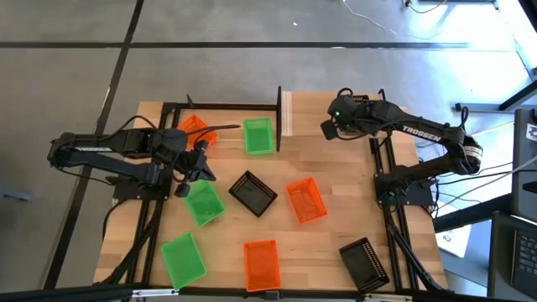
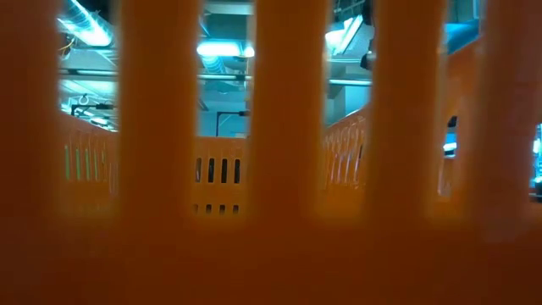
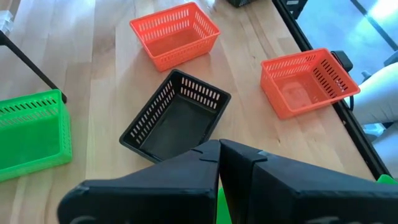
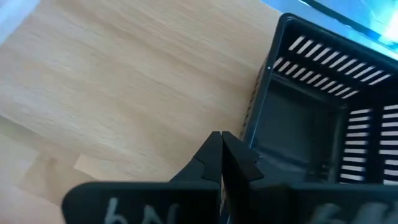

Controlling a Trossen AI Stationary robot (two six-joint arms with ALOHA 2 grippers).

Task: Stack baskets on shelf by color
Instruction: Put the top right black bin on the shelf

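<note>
The left end effector [image 1: 186,174] hung over the left half of the tabletop [image 1: 336,210], its fingers pressed together on nothing, just beside a green basket [image 1: 204,203] that lay tilted below it; its arm reached in level from the left edge, the elbow folded back over the black frame rail. In the left wrist view the closed fingers [image 3: 214,163] pointed toward a black basket [image 3: 176,116], with two orange baskets [image 3: 175,33] beyond it on the bare wood. Farther left and nearer the front edge lay another green basket [image 1: 182,259]. At the back, an orange basket [image 1: 193,126] and a third green basket [image 1: 258,136] sat side by side within the black uprights of the shelf [image 1: 285,113]. Near the middle lay the black basket [image 1: 252,193], an orange one [image 1: 306,201] to its right, and another orange one [image 1: 261,265] at the front edge, pressed so close to the low camera that its slats filled that view. A second black basket [image 1: 365,263] lay toward the front right. The right arm carried the white lettering TROSSEN on its forearm; it bent up from its base at the right rail and stretched toward the back, holding the right end effector [image 1: 327,128] just right of the shelf, fingers shut and empty. Its wrist view showed the closed tips [image 4: 219,155] beside the rim of a black basket [image 4: 311,118].
</note>
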